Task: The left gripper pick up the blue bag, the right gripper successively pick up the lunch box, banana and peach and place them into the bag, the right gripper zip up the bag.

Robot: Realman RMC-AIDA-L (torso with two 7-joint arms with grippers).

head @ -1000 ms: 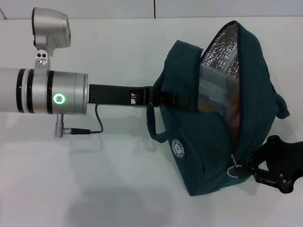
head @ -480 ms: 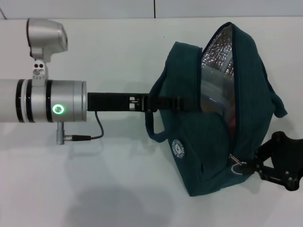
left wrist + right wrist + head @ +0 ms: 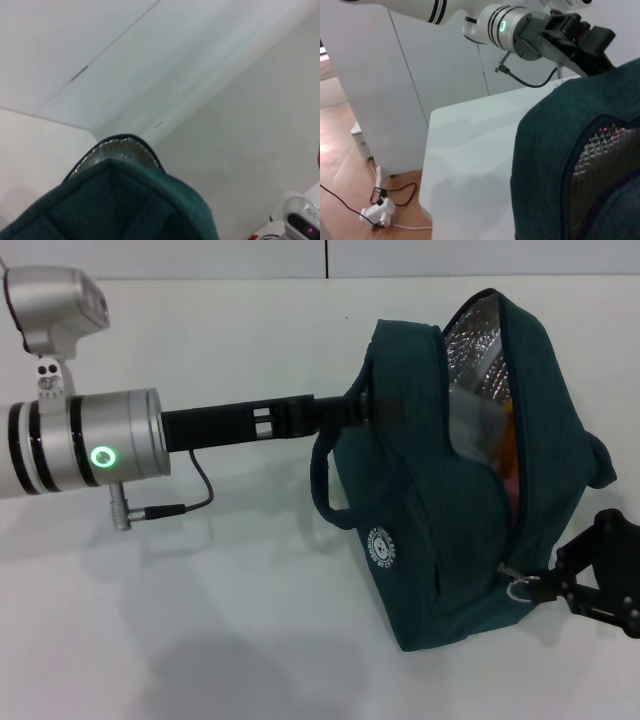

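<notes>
Since earlier frame, blue bag (image 3: 440, 490) tipped more upright and shifted right; left arm swung up w/ it, right claw (image 3: 560, 585) rose a bit. Bag sits on white desk (image 3: 200, 620), mouth partly open, silver lining showing, lunch box (image 3: 480, 420) plus orange/pink bits inside. Left claw (image 3: 362, 405) opening at bag's top edge. Right claw pinches the zipper ring pull (image 3: 520, 585) at bag's lower corner.

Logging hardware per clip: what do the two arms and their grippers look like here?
The left arm is a silver cylinder with black bands, a glowing green ring light and a thin black cable looping beneath; its left gripper is long, flat and black. Only the black, jointed right gripper shows; its arm is out of view.
</notes>
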